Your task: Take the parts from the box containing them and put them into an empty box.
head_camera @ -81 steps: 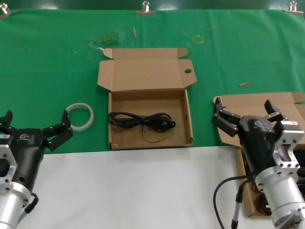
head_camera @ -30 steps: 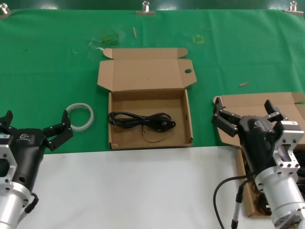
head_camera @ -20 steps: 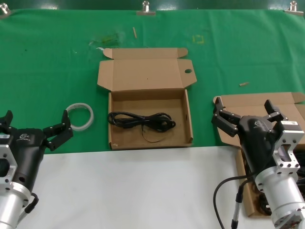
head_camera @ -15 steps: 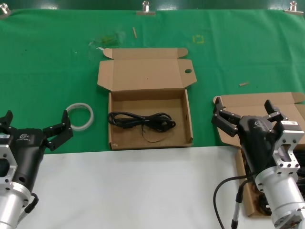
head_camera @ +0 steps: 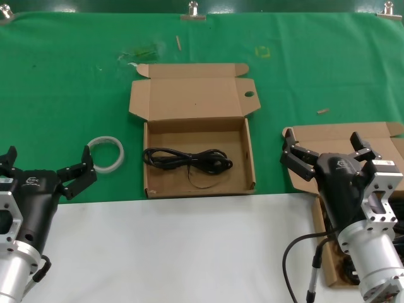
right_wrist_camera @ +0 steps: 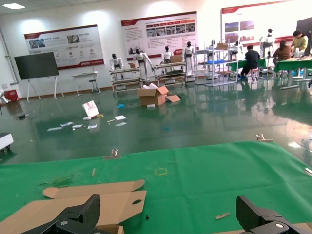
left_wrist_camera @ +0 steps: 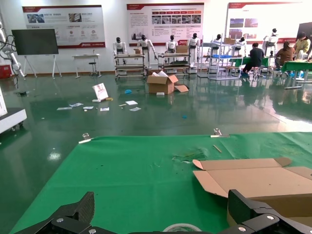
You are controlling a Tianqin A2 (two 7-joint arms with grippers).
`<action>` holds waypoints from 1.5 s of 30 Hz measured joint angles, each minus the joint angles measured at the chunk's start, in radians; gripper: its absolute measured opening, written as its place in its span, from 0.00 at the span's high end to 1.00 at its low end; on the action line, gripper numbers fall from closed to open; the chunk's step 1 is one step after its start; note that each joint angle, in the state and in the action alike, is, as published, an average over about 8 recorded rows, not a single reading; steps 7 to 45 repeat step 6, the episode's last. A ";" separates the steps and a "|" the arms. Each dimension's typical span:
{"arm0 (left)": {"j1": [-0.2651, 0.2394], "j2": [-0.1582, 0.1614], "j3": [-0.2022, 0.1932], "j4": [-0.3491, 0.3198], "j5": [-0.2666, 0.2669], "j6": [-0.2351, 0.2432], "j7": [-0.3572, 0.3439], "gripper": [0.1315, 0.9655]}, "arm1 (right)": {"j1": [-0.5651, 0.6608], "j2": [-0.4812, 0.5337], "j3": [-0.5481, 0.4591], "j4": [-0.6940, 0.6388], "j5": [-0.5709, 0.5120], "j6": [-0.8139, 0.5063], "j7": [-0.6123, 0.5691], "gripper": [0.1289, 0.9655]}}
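The carton with a round hole in its lid lies open at the table's middle. One black coiled cable lies inside it. Its lid also shows in the right wrist view and the left wrist view. The plain-lid carton stands at the right, mostly hidden behind my right arm; a little black cable shows at its near end. My right gripper hovers open and empty over that carton. My left gripper is open and empty at the near left.
A translucent white tape ring lies on the green cloth just beyond my left gripper, and shows in the left wrist view. White table surface runs along the near side. Small scraps lie on the cloth.
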State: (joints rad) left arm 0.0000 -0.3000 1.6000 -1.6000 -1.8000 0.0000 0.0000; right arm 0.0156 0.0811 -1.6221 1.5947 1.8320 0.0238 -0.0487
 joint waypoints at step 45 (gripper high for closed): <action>0.000 0.000 0.000 0.000 0.000 0.000 0.000 0.00 | 0.000 0.000 0.000 0.000 0.000 0.000 0.000 0.00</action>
